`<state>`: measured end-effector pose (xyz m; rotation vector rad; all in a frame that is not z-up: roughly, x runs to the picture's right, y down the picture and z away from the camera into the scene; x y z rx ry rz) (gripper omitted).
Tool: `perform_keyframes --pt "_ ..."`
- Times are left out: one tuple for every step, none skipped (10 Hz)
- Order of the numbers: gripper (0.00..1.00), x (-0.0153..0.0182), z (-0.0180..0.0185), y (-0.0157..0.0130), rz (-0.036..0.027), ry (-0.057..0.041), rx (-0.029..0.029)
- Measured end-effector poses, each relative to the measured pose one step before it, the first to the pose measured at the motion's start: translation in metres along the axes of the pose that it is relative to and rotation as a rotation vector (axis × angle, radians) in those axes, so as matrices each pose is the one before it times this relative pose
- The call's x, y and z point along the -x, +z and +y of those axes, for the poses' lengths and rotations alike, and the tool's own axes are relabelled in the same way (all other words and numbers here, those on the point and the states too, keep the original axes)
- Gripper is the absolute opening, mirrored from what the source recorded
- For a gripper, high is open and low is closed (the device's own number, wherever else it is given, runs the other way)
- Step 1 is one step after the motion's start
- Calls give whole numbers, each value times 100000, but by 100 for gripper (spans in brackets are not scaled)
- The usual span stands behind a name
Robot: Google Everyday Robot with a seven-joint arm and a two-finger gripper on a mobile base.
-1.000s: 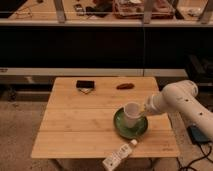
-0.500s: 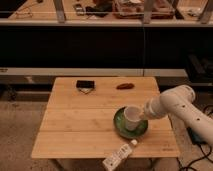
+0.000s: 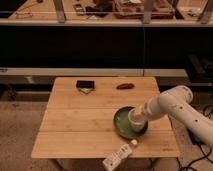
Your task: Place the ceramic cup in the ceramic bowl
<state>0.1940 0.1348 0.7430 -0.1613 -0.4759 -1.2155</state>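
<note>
A light wooden table [image 3: 90, 125] stands in front of a dark shelving unit [image 3: 100, 45]. On the right part of the table, toward the near edge, sits the green bowl [image 3: 121, 123], wide and shallow with a lighter inside. The white arm [image 3: 172, 102] reaches in from the right and slants down and leftward to the bowl. At its end the gripper [image 3: 136, 118] is over the right half of the bowl, down within the rim's outline, and the white cup [image 3: 134, 120] shows there as a pale shape at the gripper's tip, inside the bowl's outline. Whether the cup rests on the bowl's floor or hangs just above it cannot be told, and how the gripper stands on the cup cannot be told either. Just beside the bowl on its near side, a white bottle lies slantwise at the table's near edge, partly overhanging it. Toward the far edge lie a small dark flat object [image 3: 85, 85], left of centre, and a small reddish-brown item [image 3: 125, 86] to its right, both well apart from the bowl.
</note>
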Motion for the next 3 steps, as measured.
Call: perform_keyframes --pt "80 -189 32 -481 1184 1396 -149" --pt "80 -205 38 -591 1245 822 89" --pt "80 -382 91 -757 1712 541 225"
